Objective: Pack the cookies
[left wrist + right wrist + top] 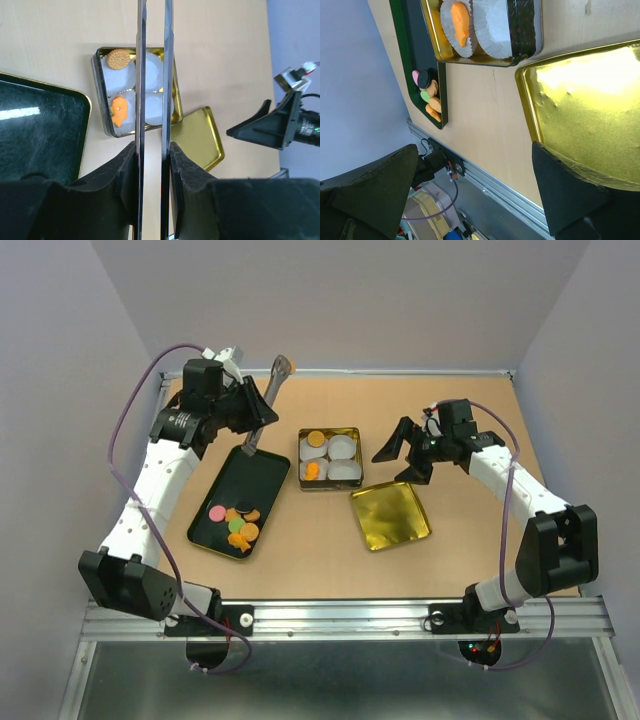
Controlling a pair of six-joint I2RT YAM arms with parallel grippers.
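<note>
The cookies (pixel 237 524) lie in a pile at the near end of a black tray (pixel 262 472); they are orange, pink, green and dark, and also show in the right wrist view (pixel 428 93). A gold tin (pixel 353 433) holds white paper cups, with a round cookie (pixel 315 439) and an orange cookie (pixel 312 471) in two of them. My left gripper (pixel 260 412) is shut on metal tongs (pixel 268 400), held tilted, their lower end over the tray's far corner. In the left wrist view the tongs (pixel 141 75) cross the tin (pixel 98 100). My right gripper (pixel 405 452) is open and empty beside the tin.
The gold square lid (pixel 391 517) lies upturned on the table, right of the tin and under my right gripper; it also shows in the right wrist view (pixel 590 95) and the left wrist view (pixel 200 135). The table's metal front rail (pixel 350 615) runs along the near edge.
</note>
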